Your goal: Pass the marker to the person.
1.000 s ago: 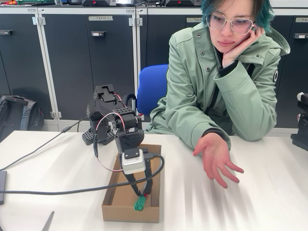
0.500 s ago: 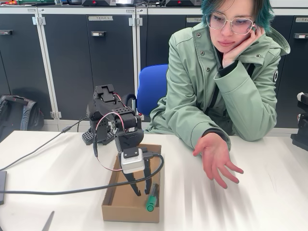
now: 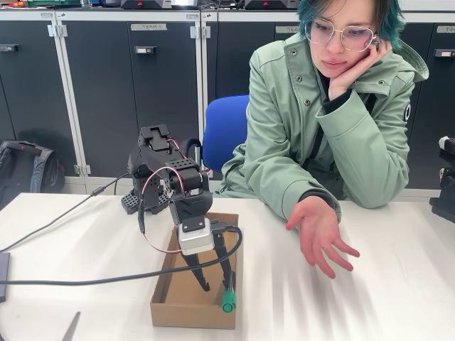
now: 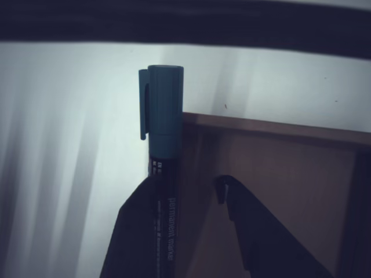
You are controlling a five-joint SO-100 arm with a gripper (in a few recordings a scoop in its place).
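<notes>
Here, marker [image 3: 227, 300] at the box [image 3: 165, 283] rim (right side), bare table [image 3: 384, 284] beyond

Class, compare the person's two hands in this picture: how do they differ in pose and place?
One hand lies on the white table, palm up, its fingers spread; the other hand is raised and propping the person's cheek, its fingers curled. The table hand points away from the cardboard box; the raised hand is far from it. Both are empty and come out of pale green sleeves.
</notes>
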